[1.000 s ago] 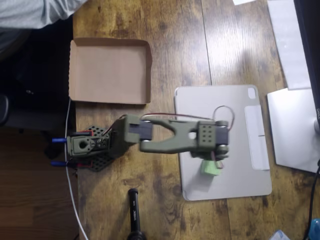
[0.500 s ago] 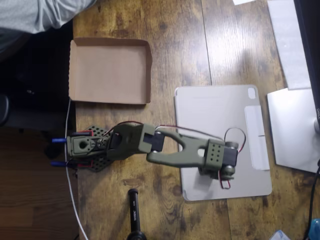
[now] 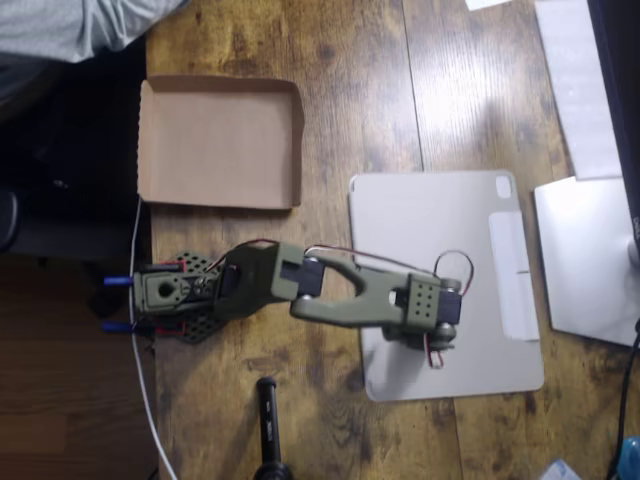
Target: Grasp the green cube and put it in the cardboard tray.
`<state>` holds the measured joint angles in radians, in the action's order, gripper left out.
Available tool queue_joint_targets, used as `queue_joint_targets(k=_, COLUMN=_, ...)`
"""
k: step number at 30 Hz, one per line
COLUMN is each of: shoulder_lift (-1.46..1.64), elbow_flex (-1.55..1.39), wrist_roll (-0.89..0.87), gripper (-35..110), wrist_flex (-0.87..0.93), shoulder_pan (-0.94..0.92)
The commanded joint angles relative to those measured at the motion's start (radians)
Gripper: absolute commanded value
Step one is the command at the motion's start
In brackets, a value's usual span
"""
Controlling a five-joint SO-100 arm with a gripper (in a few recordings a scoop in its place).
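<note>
Overhead view. The olive arm [image 3: 330,295] reaches from its base [image 3: 165,295] at the left edge of the bench [image 3: 350,90] out to the right, with its wrist over the lower middle of the grey tablet cover [image 3: 445,280]. The pincer [image 3: 432,345] lies beneath the wrist housing; you cannot tell how far its jaws stand apart, nor whether they hold anything. The green cube is not visible in this frame. Judge it to be either under the wrist or between the jaws, and treat its place as unconfirmed until the arm moves clear.

The cardboard tray [image 3: 145,140] sits at upper left, well apart from the wrist, and its flat bottom is bare. The task is therefore not complete.

Handling, as a judgement: expect a small foam-like cube to be light, soft and slightly compressible, with matte faces that grip well. Take hold across two opposite flat faces, centred, not on the corners. Close only until the faces are seated; excess force may squash the cube or pivot it out of the jaws.

A dark cylindrical object [image 3: 268,425] lies at the lower edge, near the base. A grey sleeve [image 3: 70,25] shows at top left.
</note>
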<state>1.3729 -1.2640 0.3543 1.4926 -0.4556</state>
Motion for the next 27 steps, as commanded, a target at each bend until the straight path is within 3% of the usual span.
queue_joint_targets(k=1, shoulder_lift=0.064, elbow_flex=0.015, wrist_roll=-0.011, gripper=35, wrist_flex=-0.002, shoulder_pan=0.005)
queue_joint_targets(k=8, shoulder_lift=0.094, elbow_flex=-0.003, wrist_roll=0.017, gripper=34, wrist_flex=-0.041, shoulder_pan=0.008)
queue_joint_targets(k=20, shoulder_lift=0.132, elbow_flex=-0.118, wrist_roll=0.026, gripper=11, wrist_flex=-0.121, shoulder_pan=-0.014)
queue_joint_targets(k=27, shoulder_lift=0.137, elbow_flex=-0.146, wrist_roll=0.031, gripper=11, wrist_flex=-0.155, shoulder_pan=-0.015)
